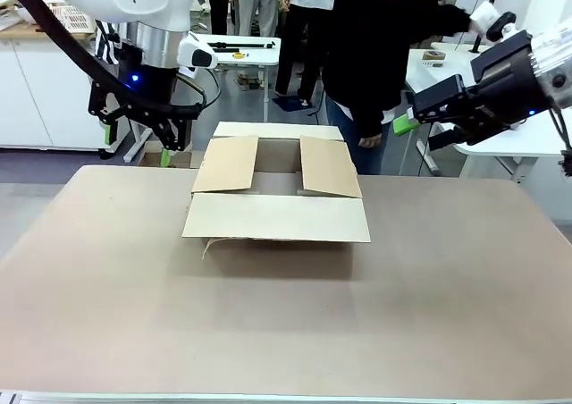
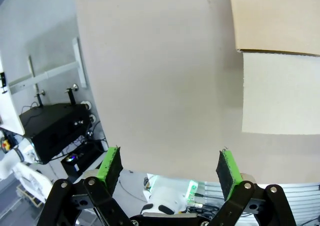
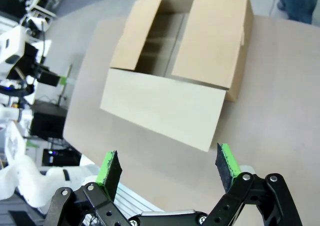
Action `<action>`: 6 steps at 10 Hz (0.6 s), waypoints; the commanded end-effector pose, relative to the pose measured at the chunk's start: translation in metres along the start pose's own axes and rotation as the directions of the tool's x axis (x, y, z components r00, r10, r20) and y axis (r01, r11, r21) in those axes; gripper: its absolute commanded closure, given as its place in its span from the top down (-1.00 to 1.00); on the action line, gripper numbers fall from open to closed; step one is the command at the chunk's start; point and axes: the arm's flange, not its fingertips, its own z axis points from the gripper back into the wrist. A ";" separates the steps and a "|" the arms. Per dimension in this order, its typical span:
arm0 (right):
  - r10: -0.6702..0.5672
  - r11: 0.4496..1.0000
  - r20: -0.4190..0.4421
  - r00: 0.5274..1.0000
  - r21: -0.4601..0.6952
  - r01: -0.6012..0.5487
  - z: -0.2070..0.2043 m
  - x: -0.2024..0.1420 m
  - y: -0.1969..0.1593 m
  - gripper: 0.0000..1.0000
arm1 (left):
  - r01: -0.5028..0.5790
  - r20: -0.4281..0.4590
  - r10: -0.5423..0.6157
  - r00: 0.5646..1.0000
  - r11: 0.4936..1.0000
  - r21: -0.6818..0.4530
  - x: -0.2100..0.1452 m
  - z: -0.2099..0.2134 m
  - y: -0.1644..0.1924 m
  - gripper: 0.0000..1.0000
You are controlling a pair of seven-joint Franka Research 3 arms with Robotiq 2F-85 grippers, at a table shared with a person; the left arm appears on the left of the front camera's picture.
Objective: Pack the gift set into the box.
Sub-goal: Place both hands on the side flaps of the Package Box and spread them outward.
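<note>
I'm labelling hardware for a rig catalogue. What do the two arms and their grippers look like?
The left arm and right arm have white shells; the left bears small black triangle marks, a silver ring, a blue light and a thick black cable. The left gripper and right gripper are black, with bolted linkage fingers and ridged green pads.

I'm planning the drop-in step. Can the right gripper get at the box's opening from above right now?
Probably yes. The right gripper is raised and open, off to one side of the box. The top is unfolded and nothing lies over the opening. The two side flaps slant up, which narrows the gap somewhat.
</note>
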 end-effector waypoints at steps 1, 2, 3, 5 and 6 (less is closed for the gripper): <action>0.012 1.000 0.015 1.000 0.018 -0.012 -0.003 0.003 -0.002 1.00 | 0.142 0.125 -0.108 0.986 0.941 -0.306 -0.007 0.008 0.020 1.00; 0.012 1.000 0.015 1.000 0.018 -0.012 -0.003 0.003 -0.002 1.00 | 0.325 0.281 -0.196 0.940 0.767 -0.553 -0.018 0.013 0.047 1.00; 0.012 1.000 0.015 1.000 0.018 -0.012 -0.003 0.003 -0.002 1.00 | 0.436 0.427 -0.156 0.891 0.554 -0.709 -0.029 0.009 0.079 1.00; 0.012 1.000 0.015 1.000 0.018 -0.012 -0.003 0.003 -0.002 1.00 | 0.528 0.549 0.065 0.833 0.202 -0.825 -0.048 -0.016 0.133 1.00; 0.012 1.000 0.015 1.000 0.018 -0.012 -0.003 0.003 -0.002 1.00 | 0.489 0.490 0.198 0.849 0.057 -0.871 -0.057 -0.037 0.149 1.00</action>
